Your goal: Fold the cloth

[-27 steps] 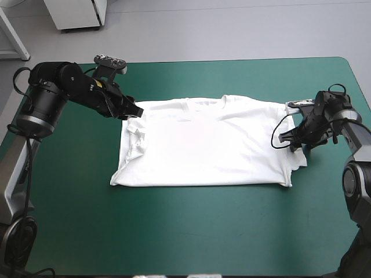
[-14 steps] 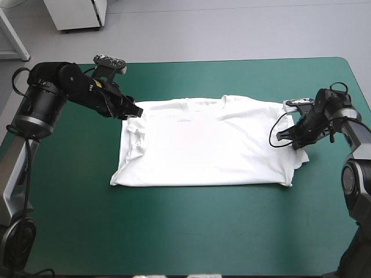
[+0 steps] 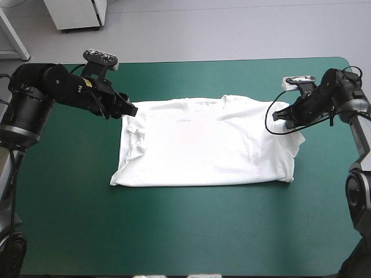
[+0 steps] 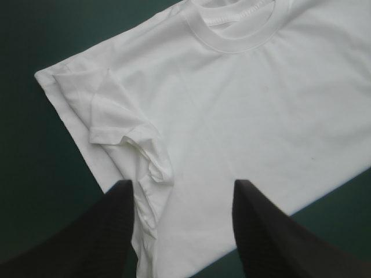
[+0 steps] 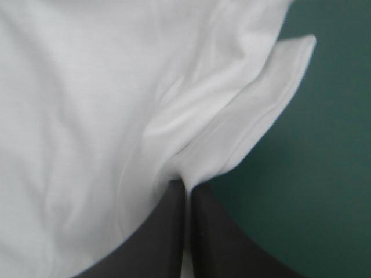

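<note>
Left hand [image 4: 182,185] is hanging part open, its black fingers standing well apart and gripping nothing, with the T-shirt [image 3: 203,145] lying under them. Can't tell if the tips are touching cloth. Just ahead of that hand one sleeve [image 4: 116,121] is lying crumpled, folded in over the shirt's body. Farther ahead the collar [image 4: 232,35] is showing, but anything printed inside it is too small to read.

Right hand [image 5: 186,184] is pinching all but closed on a fold of the shirt, right beside the other sleeve [image 5: 272,92], which is sticking out over the teal-green table [image 3: 174,231]. The pinched bit itself is hiding between the fingers. The rest of the shirt is lying spread flat between the two hands, mid-table.
</note>
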Tool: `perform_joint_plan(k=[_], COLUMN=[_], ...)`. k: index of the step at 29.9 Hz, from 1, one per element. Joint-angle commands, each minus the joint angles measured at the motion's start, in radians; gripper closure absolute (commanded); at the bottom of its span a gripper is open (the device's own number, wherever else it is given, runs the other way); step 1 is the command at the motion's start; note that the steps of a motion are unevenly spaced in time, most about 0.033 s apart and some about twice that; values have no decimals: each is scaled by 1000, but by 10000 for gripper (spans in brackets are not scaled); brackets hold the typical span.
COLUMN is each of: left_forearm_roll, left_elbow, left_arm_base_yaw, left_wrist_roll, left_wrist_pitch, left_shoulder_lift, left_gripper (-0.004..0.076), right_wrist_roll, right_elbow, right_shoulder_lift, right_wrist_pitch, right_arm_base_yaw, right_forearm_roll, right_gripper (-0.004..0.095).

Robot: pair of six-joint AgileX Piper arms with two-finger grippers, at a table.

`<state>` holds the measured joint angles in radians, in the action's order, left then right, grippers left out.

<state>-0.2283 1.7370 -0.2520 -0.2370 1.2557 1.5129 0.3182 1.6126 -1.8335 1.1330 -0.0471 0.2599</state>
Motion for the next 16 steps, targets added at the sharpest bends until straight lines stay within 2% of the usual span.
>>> perform_joint_plan(k=[1,4,9,16], left_forearm_roll=[-20,-23,-23,-23], left_elbow=[28,28,28,28], left_arm_base_yaw=[-4,-4,-4,-4], left_wrist_roll=[10,10,10,10], left_wrist_pitch=[2,2,2,5], left_shoulder_lift=[-51,-55,-56,-62], left_gripper=[340,340,340,340], right_wrist_roll=[14,24,26,26], right_elbow=[33,33,33,33], right_shoulder_lift=[85,82,55,-47], right_wrist_pitch=[29,45,-1,-9], right_arm_base_yaw=[31,87,176,210], right_forearm_roll=[54,56,50,38], right_gripper=[925,925,925,925])
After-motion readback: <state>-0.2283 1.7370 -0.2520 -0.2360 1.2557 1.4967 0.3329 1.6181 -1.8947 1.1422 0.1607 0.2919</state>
